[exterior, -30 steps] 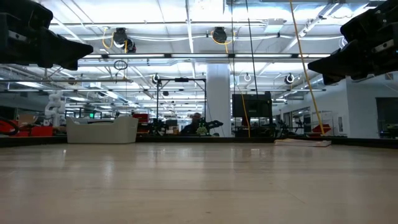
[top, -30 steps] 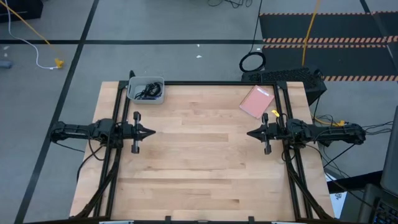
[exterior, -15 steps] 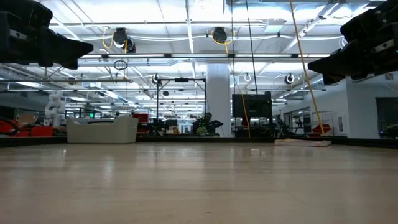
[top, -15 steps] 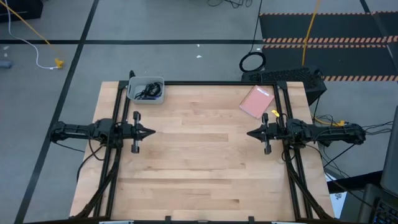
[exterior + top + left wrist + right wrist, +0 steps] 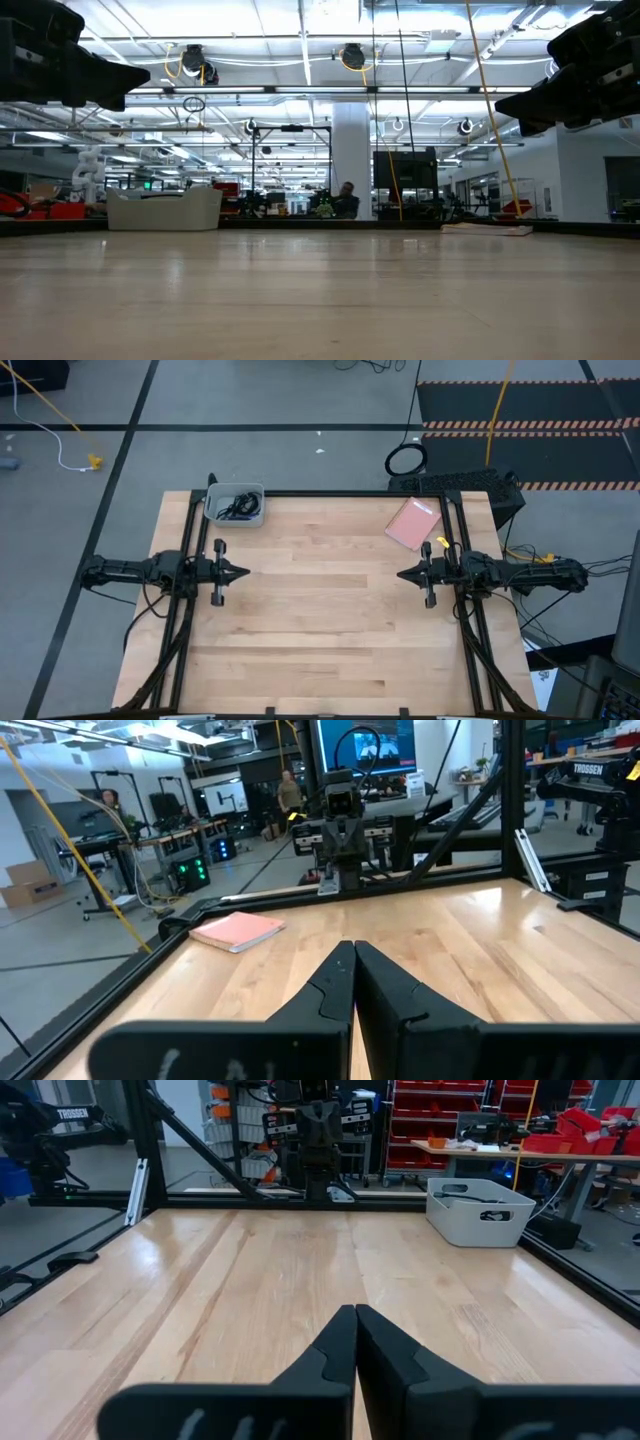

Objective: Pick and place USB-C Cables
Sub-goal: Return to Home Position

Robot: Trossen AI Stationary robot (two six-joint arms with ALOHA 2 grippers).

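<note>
Black cables [image 5: 236, 507] lie coiled inside a white bin [image 5: 256, 516] at the table's far left corner; the bin also shows in the right wrist view [image 5: 478, 1211] and the low view [image 5: 165, 209]. I see no blue-purple cable. My left gripper [image 5: 245, 572] is shut and empty above the table's left side; it also shows in its wrist view [image 5: 354, 952]. My right gripper [image 5: 400, 574] is shut and empty above the right side; it also shows in its wrist view [image 5: 355, 1315]. The two point at each other.
A pink notebook [image 5: 412, 523] lies flat at the table's far right, also seen in the left wrist view [image 5: 238, 931]. Black frame rails [image 5: 187, 610] run along the left and right sides. A person [image 5: 346, 199] sits far behind the table.
</note>
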